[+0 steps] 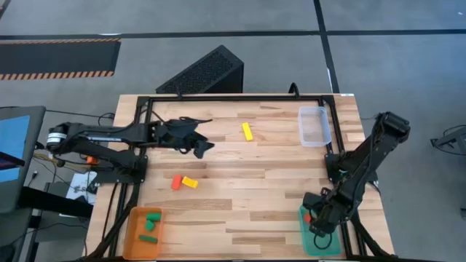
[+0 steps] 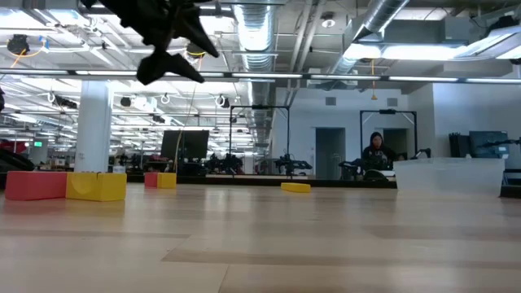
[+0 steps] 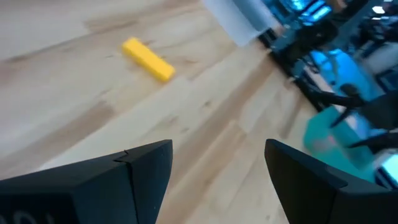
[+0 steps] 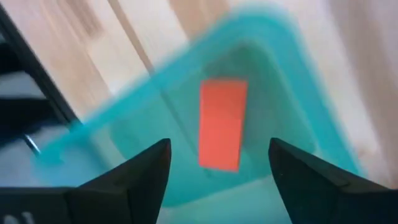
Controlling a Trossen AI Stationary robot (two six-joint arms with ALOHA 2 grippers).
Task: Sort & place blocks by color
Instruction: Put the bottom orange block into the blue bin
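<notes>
Wood-plank surface [image 1: 240,211], dark frame round it, open workshop hall behind.

Blocks, by colour:
- Red block [image 4: 222,123] lies flat in the teal tray [image 4: 298,93] at the near right corner. Judged just dropped, since the right hand [image 4: 217,163] hangs directly above it, fingers spread, gripping nothing.
- Green blocks [image 1: 151,220], three or so, sit in the orange tray [image 1: 131,236] at the near left corner. That colour looks finished.
- Yellow bar [image 1: 247,131] lies loose toward the far side, near the clear tray [image 1: 314,125], which looks empty and is presumably meant for yellow.
- Red chunk [image 1: 175,182] and yellow chunk [image 1: 190,183] lie touching at mid-surface, left of centre, unsorted.

Left hand [image 3: 217,165] is raised off the surface, fingers apart, nothing between them. Its wrist view faces the yellow bar, but its next pick is probably one of the two touching chunks.

Reading: trays sit at the corners so each arm serves its own side. Roughly half the sort is left.
</notes>
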